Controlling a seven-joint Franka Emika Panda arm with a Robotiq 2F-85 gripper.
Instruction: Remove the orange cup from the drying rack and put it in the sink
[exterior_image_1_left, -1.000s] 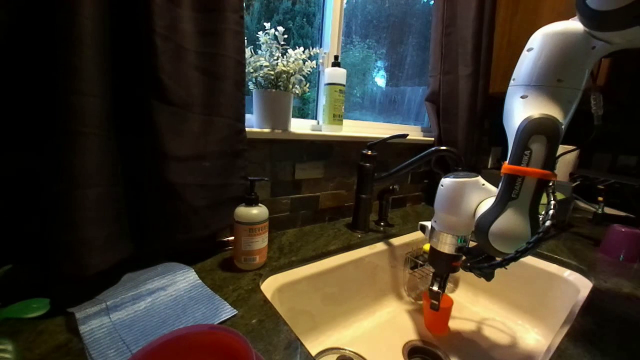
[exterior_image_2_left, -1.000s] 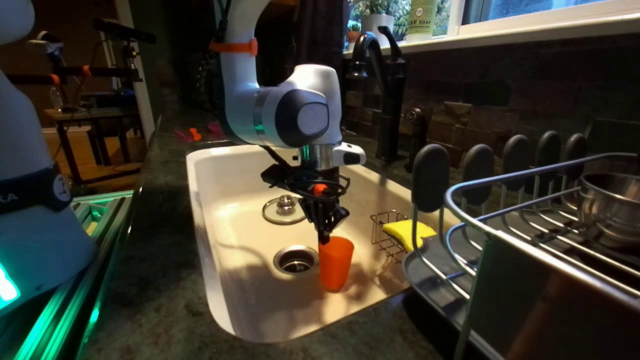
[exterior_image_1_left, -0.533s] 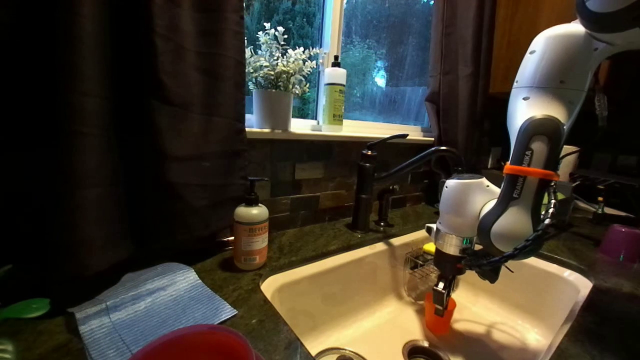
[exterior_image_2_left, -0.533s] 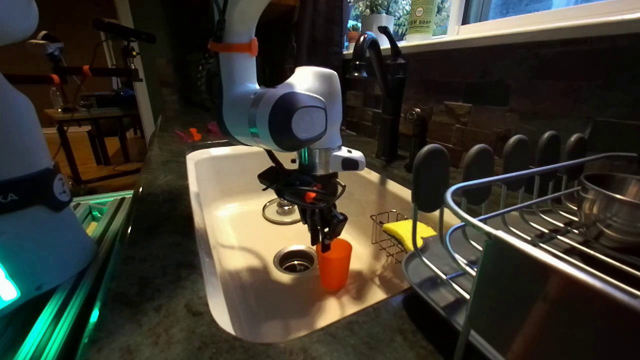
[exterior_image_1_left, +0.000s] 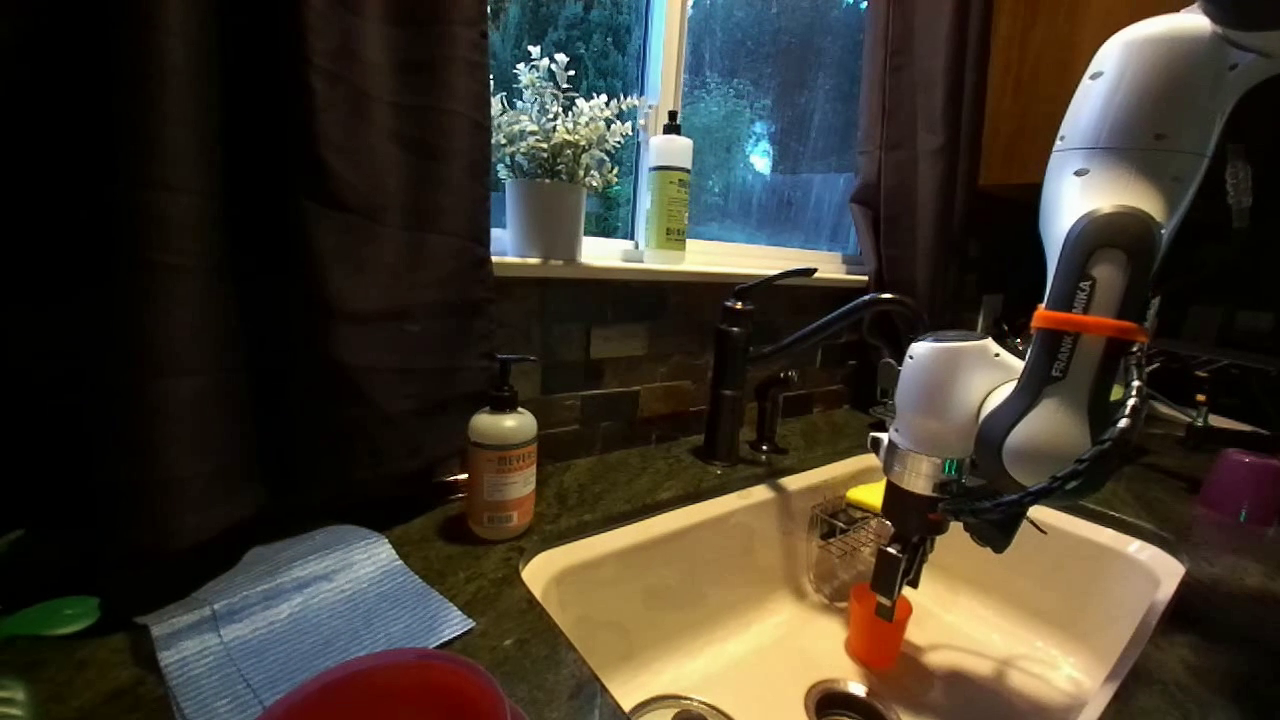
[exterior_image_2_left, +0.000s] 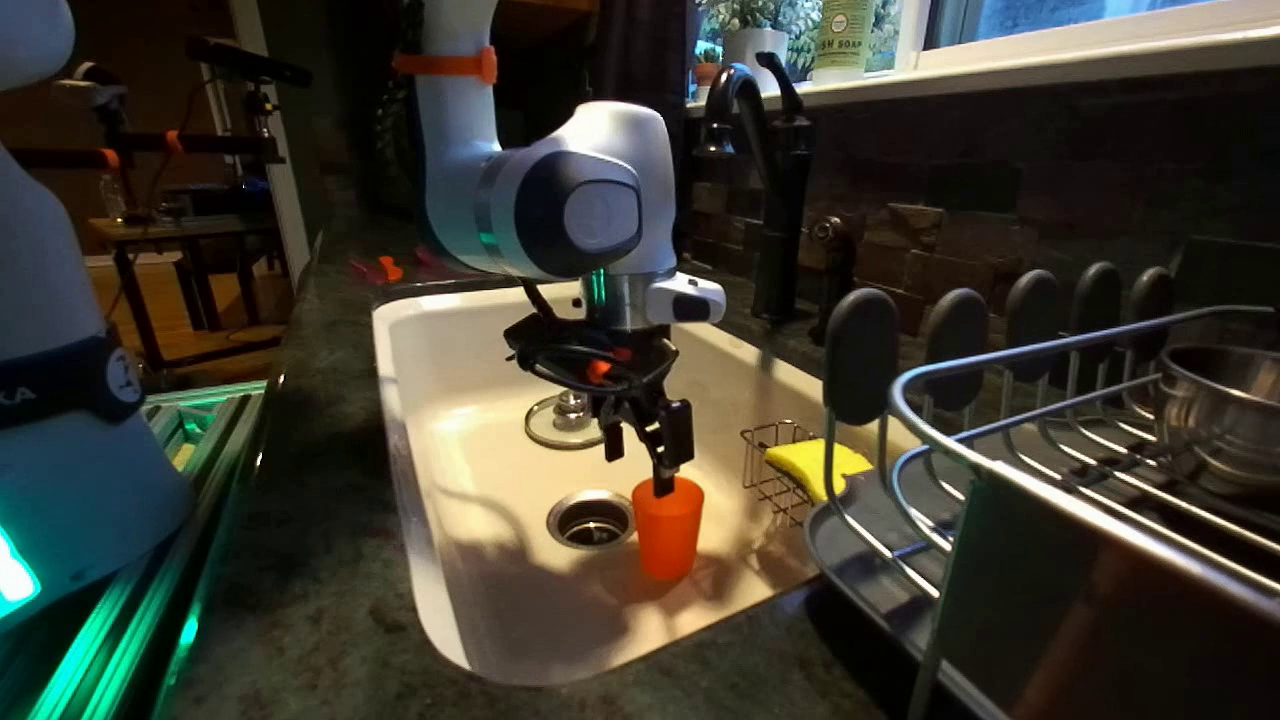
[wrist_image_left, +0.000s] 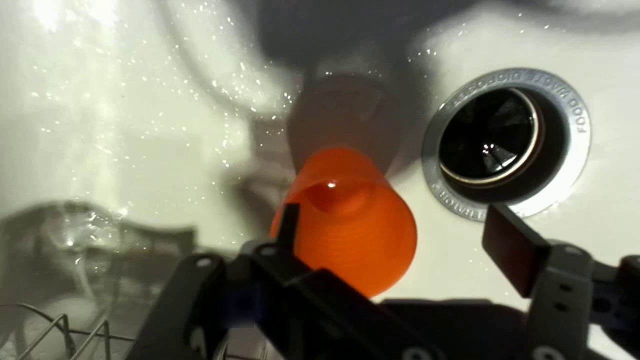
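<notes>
The orange cup (exterior_image_2_left: 668, 540) stands upright on the floor of the white sink (exterior_image_2_left: 455, 560), its mouth facing up. In the wrist view the cup (wrist_image_left: 357, 240) shows its inside between my spread fingers, nearer the left one. My gripper (wrist_image_left: 395, 232) is open just over the cup. One finger (wrist_image_left: 289, 225) overlaps the cup's rim; whether it touches is unclear. Well apart from the cup, the opposite finger (wrist_image_left: 515, 255) hangs toward the drain side. An exterior view shows the drying rack (exterior_image_2_left: 1080, 590) on the counter beside the sink.
A drain (wrist_image_left: 487, 137) lies close to the cup. A wire caddy (exterior_image_2_left: 770, 470) with a yellow sponge (exterior_image_2_left: 815, 465) hangs on the sink wall. Farther in the sink is a glass lid (exterior_image_2_left: 565, 425). The faucet (exterior_image_2_left: 780, 190) rises behind. A metal bowl (exterior_image_2_left: 1225, 420) sits in the rack.
The jaws have spread apart and let go of the cup, which stays in nearly the same spot. The arm has shifted a little and risen slightly.
</notes>
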